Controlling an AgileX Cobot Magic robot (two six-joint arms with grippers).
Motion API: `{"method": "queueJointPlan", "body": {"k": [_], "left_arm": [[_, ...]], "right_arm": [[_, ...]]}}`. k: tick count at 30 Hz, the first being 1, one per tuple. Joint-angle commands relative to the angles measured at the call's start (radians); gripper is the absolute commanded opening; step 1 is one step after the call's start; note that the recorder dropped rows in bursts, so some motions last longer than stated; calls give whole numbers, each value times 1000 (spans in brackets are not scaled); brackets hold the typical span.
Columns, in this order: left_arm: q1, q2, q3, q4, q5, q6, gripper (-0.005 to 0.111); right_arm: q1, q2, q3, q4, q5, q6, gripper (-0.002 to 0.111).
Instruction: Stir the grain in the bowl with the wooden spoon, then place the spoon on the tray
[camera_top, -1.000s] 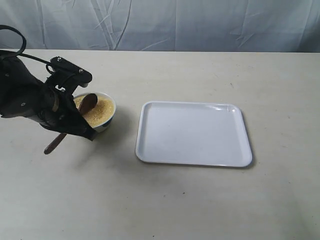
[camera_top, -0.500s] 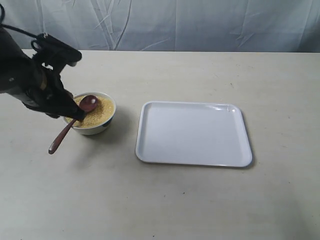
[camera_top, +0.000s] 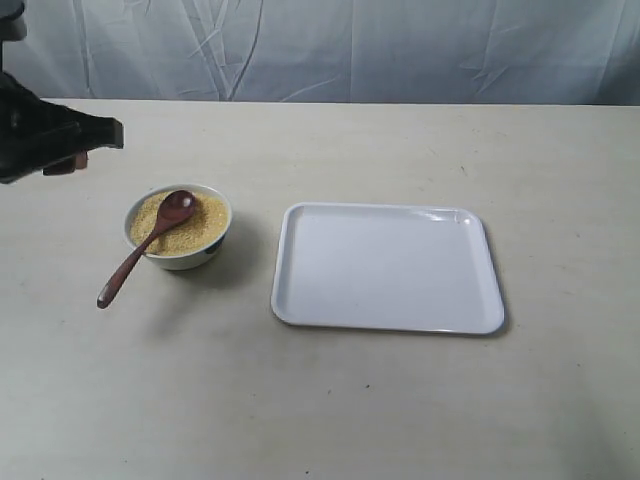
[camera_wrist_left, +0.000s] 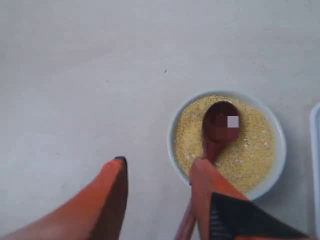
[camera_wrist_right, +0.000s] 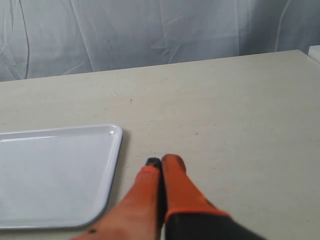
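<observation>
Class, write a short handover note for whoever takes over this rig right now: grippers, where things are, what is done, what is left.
Left gripper: open, empty, above and beside the bowl.
Right gripper: shut, empty, near a corner of the tray.
Spoon: head on the grain, handle leaning out over the bowl's rim, away from the tray.
Tray: beside the bowl, nothing on it.
Done: whether stirring is finished cannot be told.
Left: grasp the spoon, stir if needed, lay it on the tray.

Lab-like setup: beige table (camera_top: 400, 400) before a white cloth backdrop (camera_top: 400, 50).
</observation>
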Motion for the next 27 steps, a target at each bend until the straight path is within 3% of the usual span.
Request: {"method": "queueJointPlan", "body": {"k": [1,6,11,15,18,23,27], "left_arm": [[34,-5,131,-192,-159,-40,41],[34,-5,285,-324,-276,-40,41],[18,-5,350,-407,-298,-22,41],[-83,-6,355,-620,-310,206,41],[-114,-6,355,-636,-321,294,41],[-114,59,355,-550,-370,328,0],[-114,157,355,-540,-417,327,0]], "right_arm": [[-3,-6,3,0,-8,-2,0],[-3,-6,3,0,-6,-2,0],[-3,-6,3,0,-6,-2,0],[-3,-6,3,0,-6,-2,0],[-3,-6,3,0,-6,-2,0],[-3,-6,3,0,-8,-2,0],[-3,-6,3,0,-8,-2,0]]}}
